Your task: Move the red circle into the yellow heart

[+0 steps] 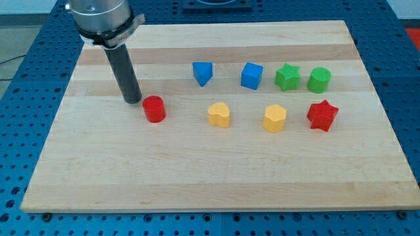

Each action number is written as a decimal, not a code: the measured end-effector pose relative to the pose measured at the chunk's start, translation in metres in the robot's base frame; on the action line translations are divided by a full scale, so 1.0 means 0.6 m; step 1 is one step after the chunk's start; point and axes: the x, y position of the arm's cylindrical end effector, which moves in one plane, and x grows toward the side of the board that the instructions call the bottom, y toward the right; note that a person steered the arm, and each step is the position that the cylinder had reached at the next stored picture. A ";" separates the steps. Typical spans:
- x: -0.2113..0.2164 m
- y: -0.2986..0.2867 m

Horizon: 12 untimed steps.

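The red circle is a short red cylinder on the wooden board, left of centre. The yellow heart lies to its right, about two block widths away. My tip rests on the board just left of the red circle and slightly toward the view's top, very close to it; I cannot tell whether it touches. The dark rod rises from there to the arm's head at the view's top left.
A blue triangular block and a blue cube sit above the yellow heart's row. A green star and a green cylinder are at the upper right. A yellow hexagon-like block and a red star lie right of the heart.
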 end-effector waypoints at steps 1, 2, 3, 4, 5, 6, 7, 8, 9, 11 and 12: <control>0.014 0.024; 0.026 0.026; 0.039 0.023; 0.040 0.054; 0.041 0.108; 0.059 0.055; 0.094 0.037; 0.095 0.094; 0.097 0.108; 0.121 0.170; 0.118 0.070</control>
